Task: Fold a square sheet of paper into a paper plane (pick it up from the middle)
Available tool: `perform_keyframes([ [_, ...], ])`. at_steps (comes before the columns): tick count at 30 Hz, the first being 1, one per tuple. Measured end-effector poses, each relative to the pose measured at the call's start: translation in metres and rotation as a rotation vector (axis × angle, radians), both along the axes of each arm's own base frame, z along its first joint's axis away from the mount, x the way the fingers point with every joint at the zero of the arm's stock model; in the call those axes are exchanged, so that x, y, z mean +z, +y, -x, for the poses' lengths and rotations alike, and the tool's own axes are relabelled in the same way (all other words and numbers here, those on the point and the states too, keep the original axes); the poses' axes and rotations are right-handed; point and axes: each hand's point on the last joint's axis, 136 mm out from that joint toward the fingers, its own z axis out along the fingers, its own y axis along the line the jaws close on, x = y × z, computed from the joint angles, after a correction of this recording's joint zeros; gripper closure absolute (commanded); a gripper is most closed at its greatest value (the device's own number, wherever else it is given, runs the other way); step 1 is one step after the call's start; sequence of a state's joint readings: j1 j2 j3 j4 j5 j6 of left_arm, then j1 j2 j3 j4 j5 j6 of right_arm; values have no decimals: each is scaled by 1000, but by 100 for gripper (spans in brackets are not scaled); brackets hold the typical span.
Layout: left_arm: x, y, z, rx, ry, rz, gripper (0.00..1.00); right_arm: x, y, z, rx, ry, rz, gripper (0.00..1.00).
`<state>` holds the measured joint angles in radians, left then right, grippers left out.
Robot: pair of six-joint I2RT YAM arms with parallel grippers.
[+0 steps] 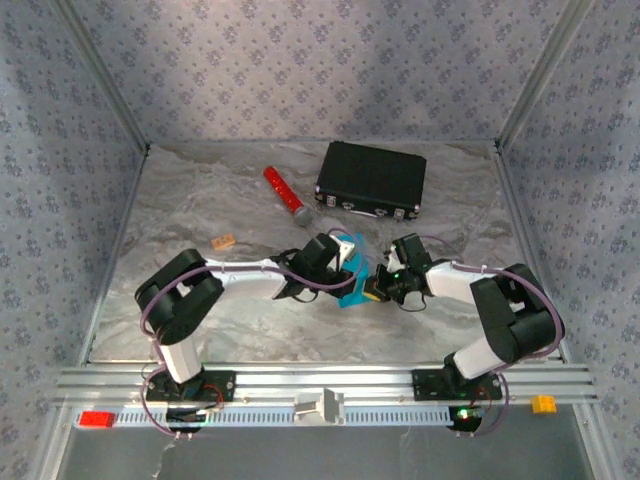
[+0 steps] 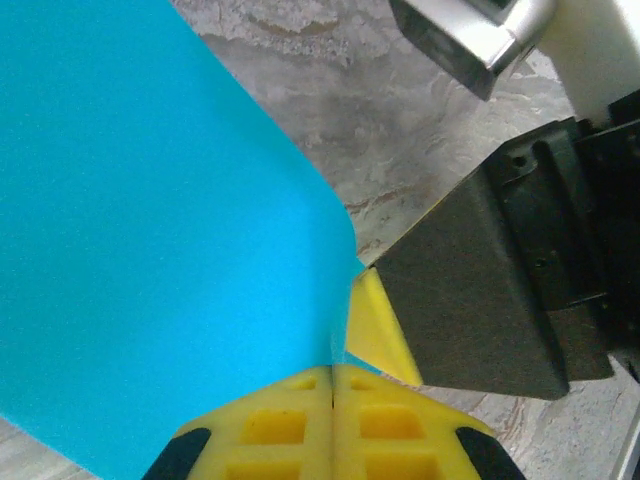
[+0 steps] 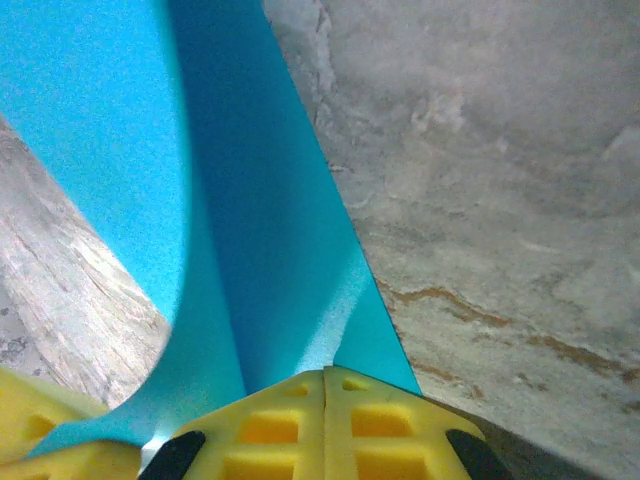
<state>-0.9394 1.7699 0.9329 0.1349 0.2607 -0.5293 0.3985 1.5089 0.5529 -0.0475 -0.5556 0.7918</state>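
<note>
The square sheet of paper [image 1: 351,296] is bright cyan and hangs bent between my two grippers above the middle of the table. My left gripper [image 1: 350,270] is shut on it; in the left wrist view its yellow fingertips [image 2: 300,420] meet with the sheet [image 2: 150,230] pinched between them. My right gripper [image 1: 373,289] comes from the right and is shut on the same sheet [image 3: 270,250], which rises creased from its closed jaws. The two grippers almost touch: the right one's black body [image 2: 480,290] sits just beyond the left one's tips.
A black case [image 1: 371,180] lies at the back right, with a red cylinder [image 1: 283,192] to its left. A small orange block [image 1: 223,241] sits behind the left arm. Patterned walls close in the marbled table [image 1: 200,320] on three sides.
</note>
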Motion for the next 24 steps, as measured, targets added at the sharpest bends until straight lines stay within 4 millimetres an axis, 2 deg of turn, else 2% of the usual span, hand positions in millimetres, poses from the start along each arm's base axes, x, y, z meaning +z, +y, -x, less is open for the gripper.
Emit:
perform_keyframes([
  [10, -7, 11, -16, 37, 22, -8, 95, 0, -2, 2, 10, -3, 20, 97],
  [24, -21, 17, -16, 46, 43, -53, 94, 0, -4, 3, 11, -1, 26, 97],
])
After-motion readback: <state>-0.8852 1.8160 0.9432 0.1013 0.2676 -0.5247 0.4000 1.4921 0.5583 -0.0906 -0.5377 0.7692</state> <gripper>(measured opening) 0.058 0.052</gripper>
